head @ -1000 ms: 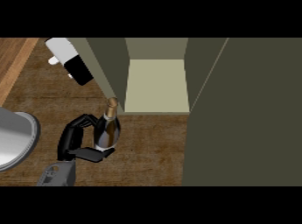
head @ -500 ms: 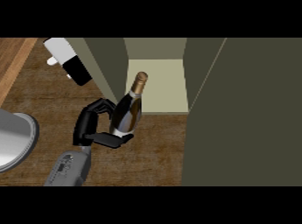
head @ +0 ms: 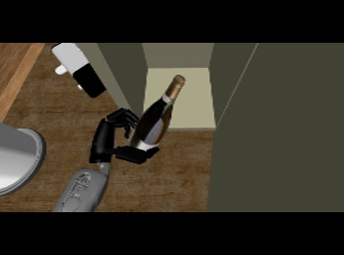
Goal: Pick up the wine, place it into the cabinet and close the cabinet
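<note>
Dark glass wine bottle (head: 154,122) gripped in my left hand (head: 114,142).
Fingers curled round its lower body; gold-foiled neck tilts past them toward the olive cabinet's pale interior (head: 189,97).

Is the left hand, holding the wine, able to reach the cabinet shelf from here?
Probably yes. The left hand grips the wine bottle, whose neck already points over the pale cabinet shelf; nothing blocks the opening.

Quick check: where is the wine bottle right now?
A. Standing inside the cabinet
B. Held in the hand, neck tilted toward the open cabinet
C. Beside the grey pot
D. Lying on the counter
B: the left hand curls round the bottle, whose neck leans over the cabinet shelf.
</note>
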### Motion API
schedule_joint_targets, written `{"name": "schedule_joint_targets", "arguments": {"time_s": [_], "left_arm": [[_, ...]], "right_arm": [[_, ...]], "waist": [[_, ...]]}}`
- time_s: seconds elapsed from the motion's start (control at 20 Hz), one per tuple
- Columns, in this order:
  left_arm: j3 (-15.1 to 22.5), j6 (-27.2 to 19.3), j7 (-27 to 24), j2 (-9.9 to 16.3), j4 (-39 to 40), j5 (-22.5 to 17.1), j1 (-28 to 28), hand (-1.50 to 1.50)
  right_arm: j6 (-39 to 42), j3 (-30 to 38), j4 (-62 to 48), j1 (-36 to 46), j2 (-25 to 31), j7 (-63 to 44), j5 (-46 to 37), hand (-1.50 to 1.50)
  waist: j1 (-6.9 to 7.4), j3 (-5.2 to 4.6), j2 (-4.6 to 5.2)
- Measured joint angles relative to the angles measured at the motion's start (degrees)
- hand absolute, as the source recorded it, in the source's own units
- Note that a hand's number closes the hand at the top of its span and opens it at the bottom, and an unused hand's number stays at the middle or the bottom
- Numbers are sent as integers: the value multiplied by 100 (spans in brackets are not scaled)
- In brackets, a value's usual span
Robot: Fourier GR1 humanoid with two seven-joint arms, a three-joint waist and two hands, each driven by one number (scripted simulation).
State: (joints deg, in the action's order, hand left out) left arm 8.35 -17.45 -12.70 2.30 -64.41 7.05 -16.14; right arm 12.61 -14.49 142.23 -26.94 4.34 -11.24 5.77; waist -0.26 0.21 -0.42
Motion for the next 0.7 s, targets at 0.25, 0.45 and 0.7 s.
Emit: {"name": "schedule_joint_targets", "arguments": {"time_s": [0.25,0.45,0.7], "left_arm": [[289,-485,191,108,-14,-277,-40,150],[479,-838,404,170,-75,-401,-29,150],[618,-1309,724,211,-127,-303,-30,150]], "right_arm": [[-4,52,-38,168,-29,-78,14,-150],[41,84,-52,171,-43,-40,40,-150],[150,78,-79,93,-46,57,71,-150]], "waist": [[-15,7,2],[-51,16,-10],[-109,30,-30]]}}
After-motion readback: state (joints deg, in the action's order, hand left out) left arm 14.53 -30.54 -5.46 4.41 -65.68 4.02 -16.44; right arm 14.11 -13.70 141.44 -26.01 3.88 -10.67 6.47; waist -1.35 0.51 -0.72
